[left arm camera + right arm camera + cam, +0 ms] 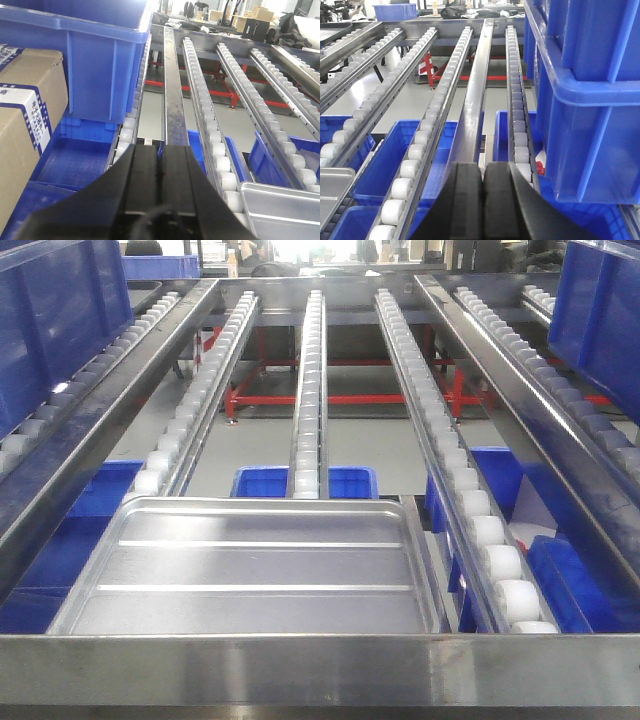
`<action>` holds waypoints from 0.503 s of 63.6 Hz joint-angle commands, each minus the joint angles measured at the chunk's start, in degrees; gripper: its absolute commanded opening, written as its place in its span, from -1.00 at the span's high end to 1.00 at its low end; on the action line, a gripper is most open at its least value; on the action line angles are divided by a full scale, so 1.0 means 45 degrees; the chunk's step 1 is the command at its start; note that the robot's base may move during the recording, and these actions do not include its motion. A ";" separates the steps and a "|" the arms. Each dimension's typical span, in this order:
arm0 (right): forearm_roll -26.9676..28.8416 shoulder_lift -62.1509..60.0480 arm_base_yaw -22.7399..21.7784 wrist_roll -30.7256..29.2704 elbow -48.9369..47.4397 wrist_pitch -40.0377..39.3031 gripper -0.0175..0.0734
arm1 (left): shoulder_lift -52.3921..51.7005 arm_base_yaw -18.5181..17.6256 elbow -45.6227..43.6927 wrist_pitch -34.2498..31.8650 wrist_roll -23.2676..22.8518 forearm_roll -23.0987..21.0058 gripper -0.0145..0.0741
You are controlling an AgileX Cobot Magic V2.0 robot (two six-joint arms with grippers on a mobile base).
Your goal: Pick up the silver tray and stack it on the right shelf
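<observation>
silver tray (260,570) lay flat on the roller lanes at the near end of the rack's middle section, its near rim just behind the broad front bar (320,670). left gripper (161,175) and right gripper (483,195) each had fingers pressed together, holding nothing, clear of the tray. blue bins (590,100) flanked the rack.
</observation>
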 commanded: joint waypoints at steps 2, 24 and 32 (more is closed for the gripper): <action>0.0008 -0.0209 0.0010 -0.0137 -0.0227 -0.1101 0.49 | -0.0213 0.0023 0.0242 -0.1088 -0.0003 -0.0107 0.90; 0.0008 -0.0209 0.0010 -0.0137 -0.0227 -0.1101 0.49 | -0.0213 0.0023 0.0242 -0.1116 -0.0003 -0.0107 0.90; 0.0008 -0.0209 0.0010 -0.0137 -0.0227 -0.1101 0.49 | -0.0213 0.0023 0.0242 -0.1288 -0.0003 -0.0107 0.90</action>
